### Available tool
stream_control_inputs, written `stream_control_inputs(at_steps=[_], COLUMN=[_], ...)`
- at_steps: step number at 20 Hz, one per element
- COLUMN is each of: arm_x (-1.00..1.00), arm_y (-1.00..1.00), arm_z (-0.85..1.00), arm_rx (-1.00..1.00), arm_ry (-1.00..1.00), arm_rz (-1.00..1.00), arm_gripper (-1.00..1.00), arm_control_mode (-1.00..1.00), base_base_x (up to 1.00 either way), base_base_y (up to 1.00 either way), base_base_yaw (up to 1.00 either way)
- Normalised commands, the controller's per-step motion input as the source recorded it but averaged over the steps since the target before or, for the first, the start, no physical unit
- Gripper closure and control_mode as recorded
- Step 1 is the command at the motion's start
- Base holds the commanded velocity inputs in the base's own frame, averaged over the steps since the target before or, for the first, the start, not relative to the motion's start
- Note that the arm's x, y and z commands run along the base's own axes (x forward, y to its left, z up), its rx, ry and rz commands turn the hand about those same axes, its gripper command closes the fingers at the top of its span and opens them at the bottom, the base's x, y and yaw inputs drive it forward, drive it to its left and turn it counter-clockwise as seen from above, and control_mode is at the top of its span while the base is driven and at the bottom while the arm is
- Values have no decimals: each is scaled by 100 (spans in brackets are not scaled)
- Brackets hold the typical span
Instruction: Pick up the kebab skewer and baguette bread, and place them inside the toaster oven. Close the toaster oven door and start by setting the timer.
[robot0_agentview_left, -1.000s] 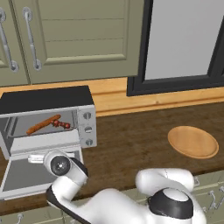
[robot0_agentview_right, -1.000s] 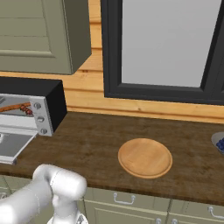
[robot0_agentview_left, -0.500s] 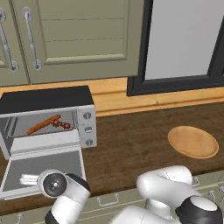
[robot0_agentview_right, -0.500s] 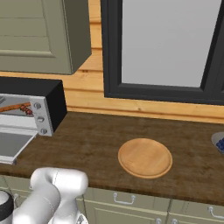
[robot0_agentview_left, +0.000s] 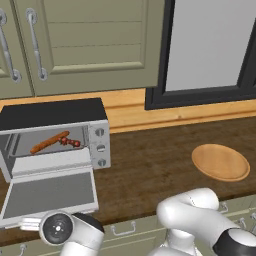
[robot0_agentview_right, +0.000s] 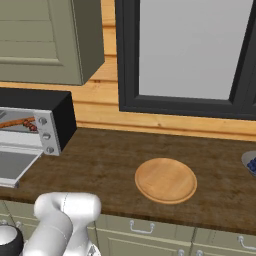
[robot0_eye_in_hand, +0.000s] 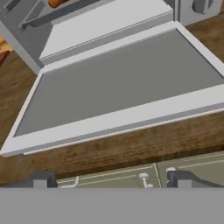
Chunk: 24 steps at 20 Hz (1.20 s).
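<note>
- Baguette bread (robot0_agentview_left: 49, 142) & kebab skewer (robot0_agentview_left: 70, 142) lie side by side inside toaster oven (robot0_agentview_left: 55, 131), far left of worktop (robot0_agentview_left: 150, 165).
- Toaster oven door (robot0_agentview_left: 50, 194) down flat, open.
- End effector (robot0_eye_in_hand: 109, 180) spread wide, empty, below door's front edge.
- Wooden plate (robot0_agentview_left: 220, 162) at right.

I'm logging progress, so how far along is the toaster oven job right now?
Loading looks done: the baguette bread and kebab skewer lie inside the toaster oven. In hand: the open, empty claw sits below the front edge of the lowered toaster oven door. Left: closing it and setting the timer.
</note>
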Motion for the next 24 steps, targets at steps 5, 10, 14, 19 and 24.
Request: stream_control_inputs(at_steps=[5,10,14,19,24], arm_x=[11,0,0,0,26], arm_y=[-14,-5,0,0,0], arm_z=[-40,-38,-7,-7,-3], arm_rx=[-13,-14,-8,-3,1], arm_ry=[0,0,-4,-1,-5], arm_rz=[2,13,8,8,3], arm_gripper=[-100,-100,-100,-100,-100], arm_control_mode=[-100,-100,-100,-100,-100], base_base_x=[0,0,0,0,0], base_base_y=[0,0,0,0,0], base_base_yaw=[0,0,0,0,0])
